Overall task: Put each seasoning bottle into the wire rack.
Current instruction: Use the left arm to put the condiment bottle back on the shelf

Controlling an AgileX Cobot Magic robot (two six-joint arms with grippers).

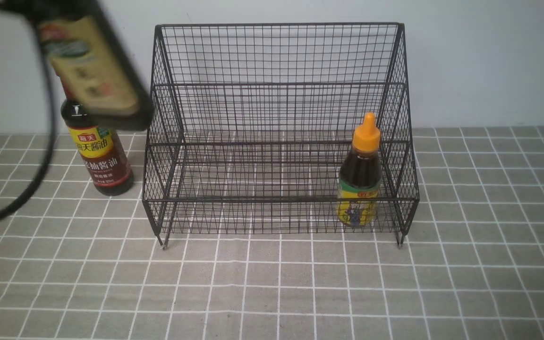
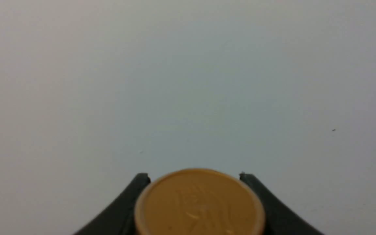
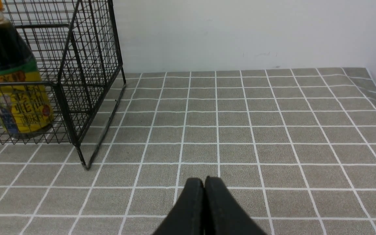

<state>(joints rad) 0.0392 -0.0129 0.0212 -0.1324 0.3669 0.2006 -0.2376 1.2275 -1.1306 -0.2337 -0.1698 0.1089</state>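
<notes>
Clamping the gold-capped bottle (image 2: 199,204), black fingers (image 2: 122,212) of the left gripper (image 2: 194,178) hold it aloft, seemingly tilted though blurred, beside the left side of the black wire rack (image 1: 276,85). Its smooth round body could slip, or clip the mesh rim. The squeeze bottle (image 1: 359,184) stands in the lowest tier; the right gripper (image 3: 204,182) is clenched empty.

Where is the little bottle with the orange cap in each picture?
Front view: squeeze bottle stands in the wire rack's lowest tier, at its right end.
Left wrist view: not in it.
Right wrist view: it stands inside the rack's corner, behind the mesh.
Shared landmark: the wire rack, in front and right wrist views.
</notes>
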